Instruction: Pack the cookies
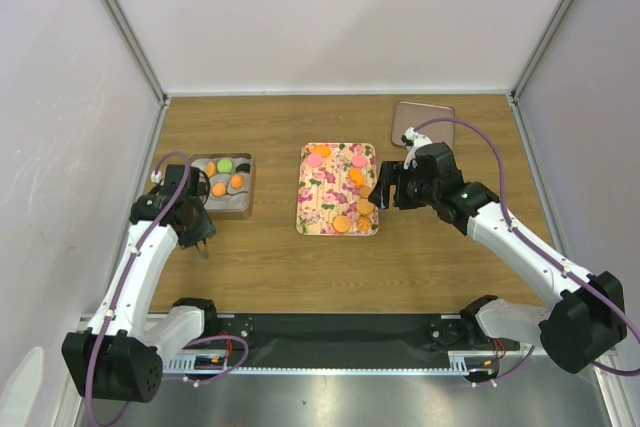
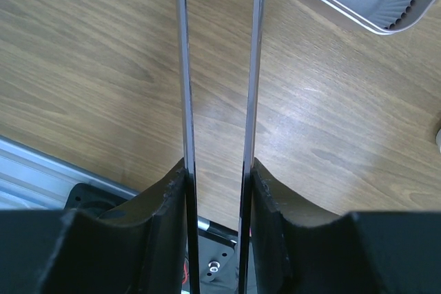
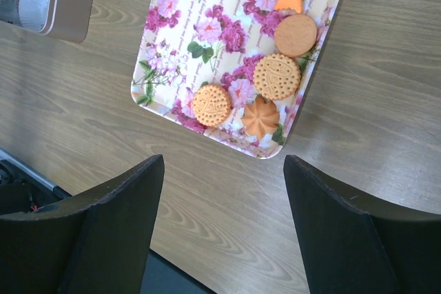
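Observation:
Several cookies lie on the floral tray (image 1: 322, 197): orange ones (image 1: 342, 224) near its front edge, and pink (image 1: 314, 160) and orange ones at the back. The right wrist view shows two dotted orange discs (image 3: 211, 105), a flower-shaped one (image 3: 260, 117) and a plain one (image 3: 295, 35). The tin (image 1: 247, 192) on the left holds orange (image 1: 218, 189), green (image 1: 226, 165) and black cookies in paper cups. My right gripper (image 1: 385, 187) (image 3: 224, 170) is open and empty over the tray's right edge. My left gripper (image 1: 203, 240) (image 2: 219, 46) hangs over bare wood in front of the tin, its thin blades apart and empty.
A tin lid (image 1: 422, 122) lies at the back right of the wooden table. The tin's corner (image 2: 358, 15) shows at the top right of the left wrist view. White walls close in the left, back and right sides. The arm bases and a metal rail run along the near edge.

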